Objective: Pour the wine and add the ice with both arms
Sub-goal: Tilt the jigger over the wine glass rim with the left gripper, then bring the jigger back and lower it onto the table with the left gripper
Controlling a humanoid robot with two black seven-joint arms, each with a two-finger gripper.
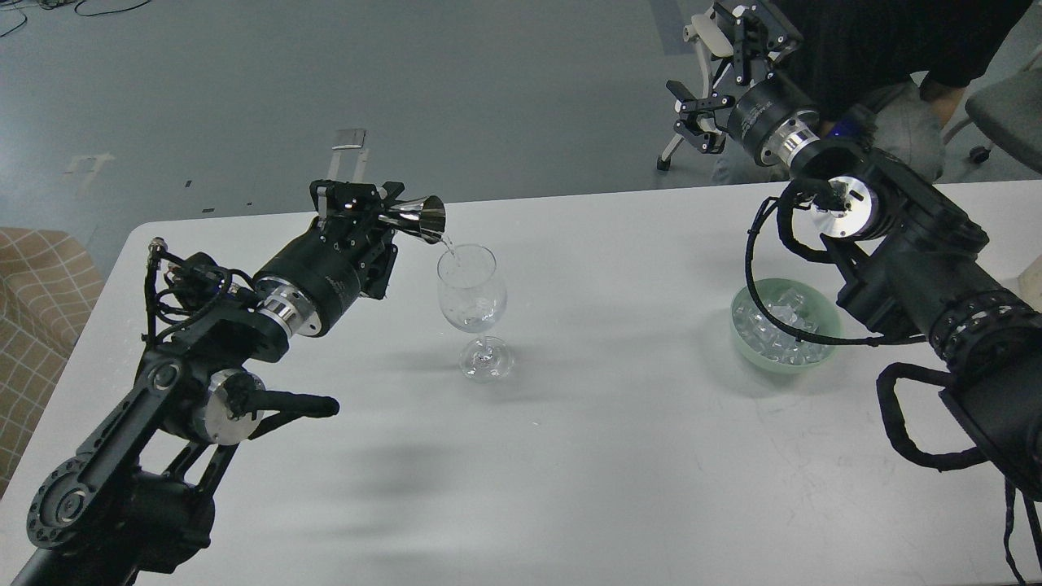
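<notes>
White laminate covers the counter (570,456), which carries everything here. The two black arms reach in over it: the left arm (203,358) stretches toward the middle, the right arm (920,260) rises past the far edge. The left end effector (366,213) is clamped on a shiny metal jigger (419,218), tipped on its side with its mouth just above the rim of the wine glass (474,313); a thin clear stream runs from it into the bowl. The glass stands upright near the counter's centre. The right end effector (702,114) hangs beyond the counter, fingers spread apart and holding nothing. Well to the right of the glass sits a pale green bowl (745,325), and the ice (785,330) lies heaped inside it, partly crossed by a black cable.
</notes>
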